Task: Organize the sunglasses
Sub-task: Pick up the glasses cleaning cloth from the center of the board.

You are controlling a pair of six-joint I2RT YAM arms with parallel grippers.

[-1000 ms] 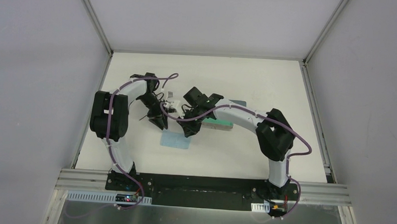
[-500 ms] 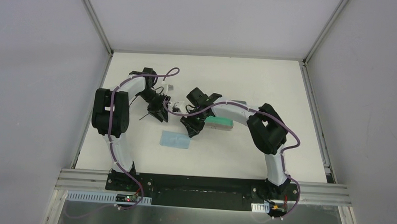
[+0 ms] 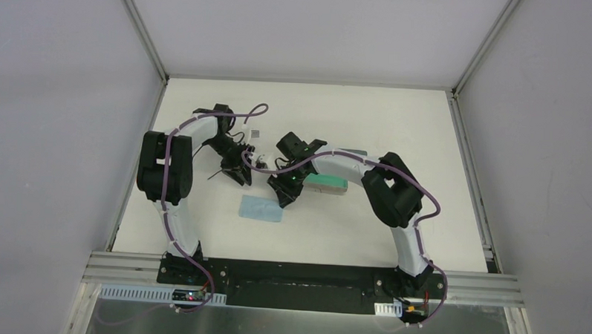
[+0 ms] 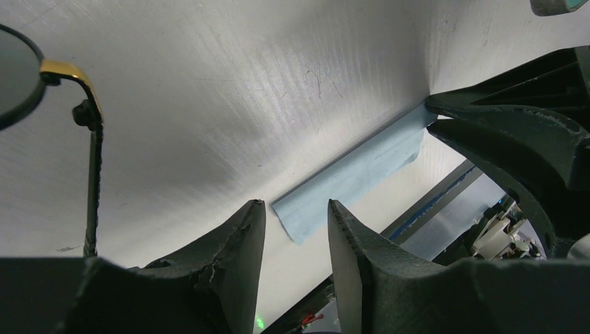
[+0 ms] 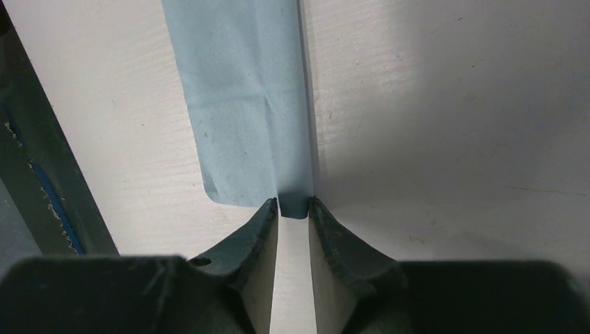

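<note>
One pair of sunglasses shows only in part: a dark round lens (image 4: 12,76), a gold bridge and a thin black arm (image 4: 92,181) lie on the white table, left of my left gripper (image 4: 293,203). That gripper (image 3: 237,172) is open, its jaws empty. My right gripper (image 5: 293,200) hovers at the far right corner of a light blue cloth (image 5: 243,104). Its jaws are open by a narrow gap with the tip of the cloth's corner showing between them. In the top view the right gripper (image 3: 284,195) hangs just above the cloth (image 3: 262,209).
A teal oblong case (image 3: 326,184) lies right of the right gripper, partly under that arm. A small grey square (image 3: 254,133) sits behind the left gripper. The black base rail (image 3: 297,275) runs along the near table edge.
Both grippers have opened a little. The left gripper has drawn slightly back from the cloth. The right arm's elbow has swung left, its gripper staying at the cloth's far corner.
</note>
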